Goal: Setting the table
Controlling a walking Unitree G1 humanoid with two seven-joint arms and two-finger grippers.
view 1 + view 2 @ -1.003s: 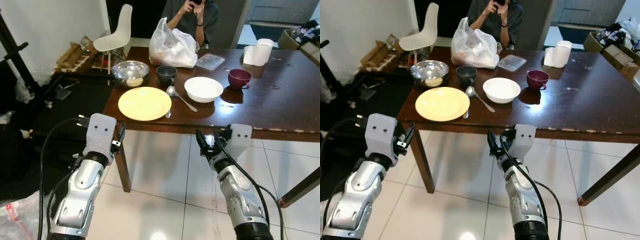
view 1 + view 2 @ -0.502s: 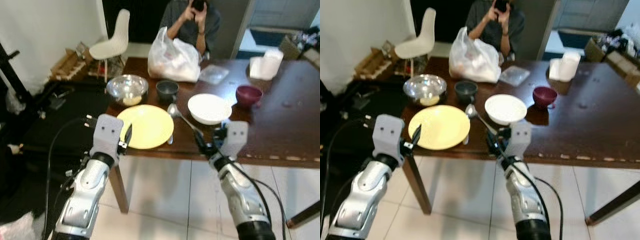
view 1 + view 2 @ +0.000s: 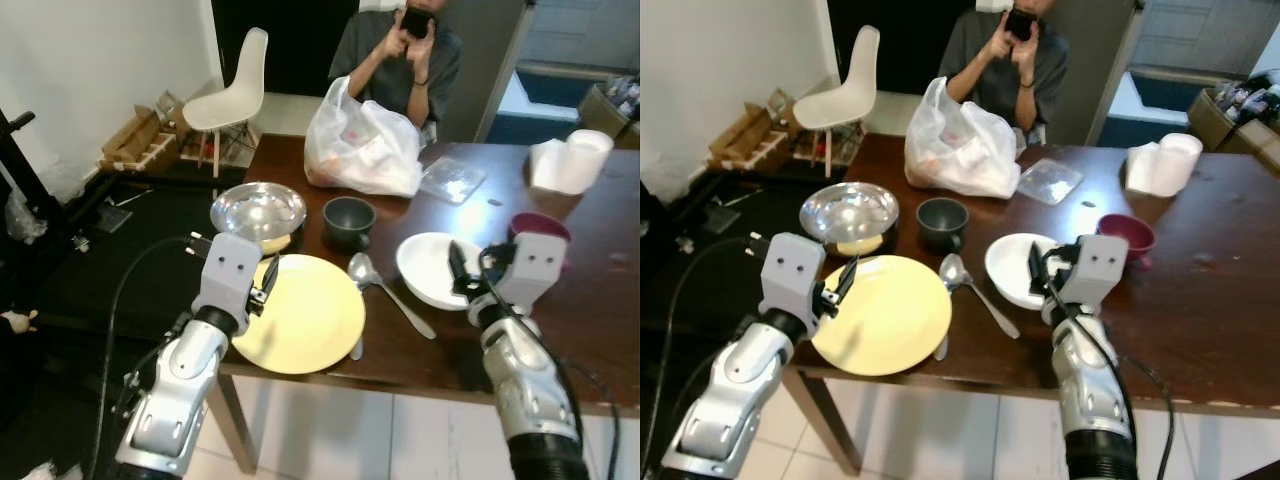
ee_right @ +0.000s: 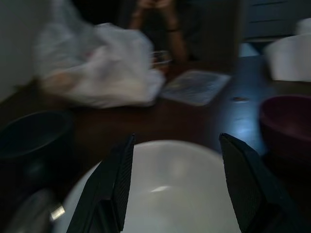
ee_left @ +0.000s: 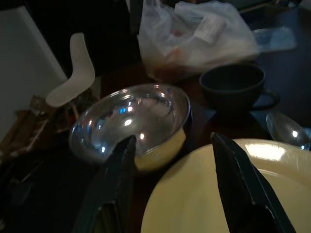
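On the dark wooden table (image 3: 600, 290) lie a yellow plate (image 3: 300, 312), a steel bowl (image 3: 258, 210), a dark cup (image 3: 348, 220), a spoon (image 3: 385, 290), a white bowl (image 3: 425, 272) and a maroon cup (image 3: 540, 225). My left gripper (image 3: 268, 283) hangs open over the plate's left rim, with nothing between its fingers (image 5: 121, 184). It points toward the steel bowl (image 5: 131, 124). My right gripper (image 3: 458, 265) is open just above the white bowl (image 4: 160, 189), also holding nothing.
A person sits at the far side holding a phone (image 3: 415, 20). A white plastic bag (image 3: 365, 140), a clear lid (image 3: 450, 180) and a paper roll (image 3: 570, 160) stand at the back. A white chair (image 3: 235, 90) and clutter are on the left.
The camera has come closer to the table. Both arms have moved forward over the table, the left over the plate, the right over the white bowl.
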